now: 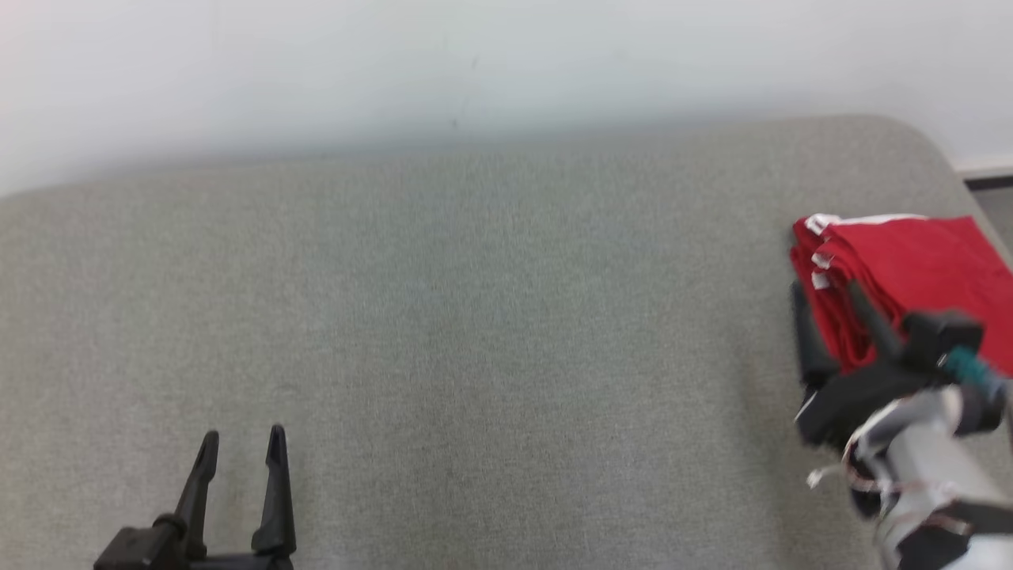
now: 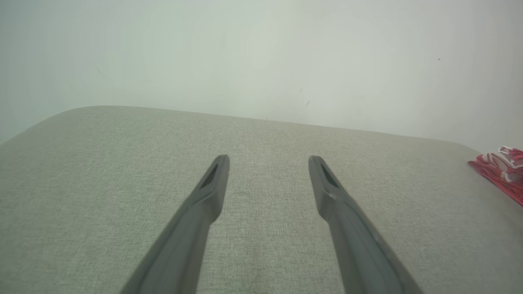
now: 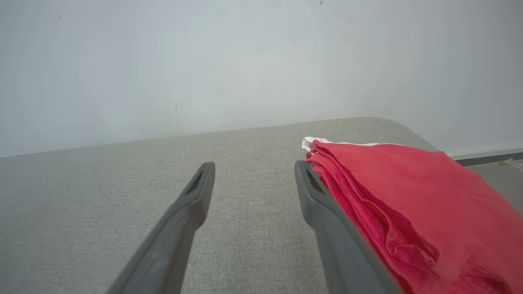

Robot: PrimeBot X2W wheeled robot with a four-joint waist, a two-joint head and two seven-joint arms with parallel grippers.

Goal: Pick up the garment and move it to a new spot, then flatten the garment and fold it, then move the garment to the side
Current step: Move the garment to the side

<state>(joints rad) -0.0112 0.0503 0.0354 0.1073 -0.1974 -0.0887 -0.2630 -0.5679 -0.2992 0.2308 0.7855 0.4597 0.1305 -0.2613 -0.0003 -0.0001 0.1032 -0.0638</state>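
The garment [image 1: 918,265] is red with white trim, folded into a layered stack at the far right of the grey fabric table [image 1: 475,317]. My right gripper [image 1: 827,291] is open at the stack's left edge: one finger lies over the red cloth, the other on the bare table beside it. In the right wrist view the right gripper [image 3: 254,165] holds nothing, and the garment [image 3: 412,196] lies against its right finger. My left gripper [image 1: 244,434] stands open over bare table at the lower left. The left wrist view shows the left gripper [image 2: 268,158] empty, with the garment [image 2: 504,167] far to the right.
A pale wall [image 1: 475,71] rises just behind the table's far edge. The table's rounded corner [image 1: 926,134] and right edge run close by the garment, with a dark floor strip [image 1: 989,184] beyond. Bare grey table spans the middle and left.
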